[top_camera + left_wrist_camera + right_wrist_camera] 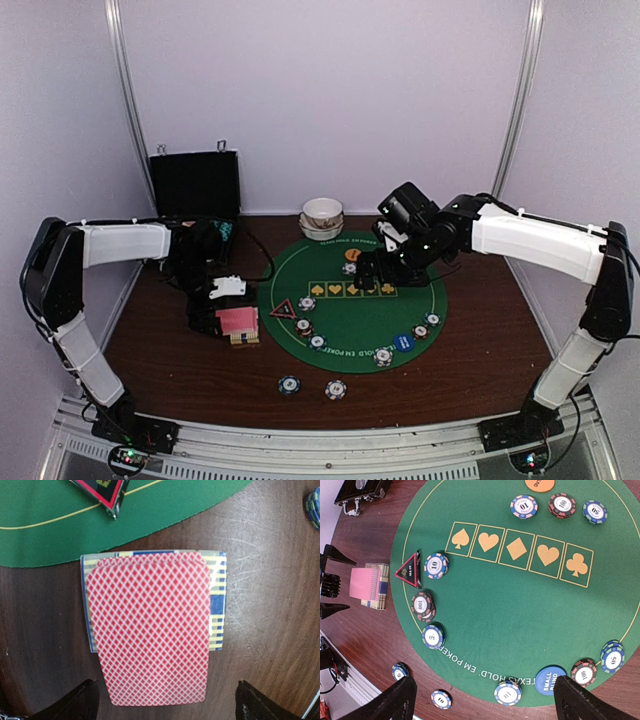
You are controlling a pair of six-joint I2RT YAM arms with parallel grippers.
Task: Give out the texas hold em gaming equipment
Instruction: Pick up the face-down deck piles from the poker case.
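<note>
Playing cards (150,625): red-white lattice backs, rounded corners, on wood-grain table (270,620), 9 o'clock of round green felt mat (510,615). Left gripper (167,705), right gripper (485,700): fingers spread wide, empty.

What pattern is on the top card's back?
The card has a red-and-white diamond lattice, seen best in the left wrist view.

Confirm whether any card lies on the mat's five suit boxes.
No, the suit boxes show only their printed symbols; the pink-backed cards sit off the mat.

Jaws wide: left arm (120,243), right arm (530,240)
</note>
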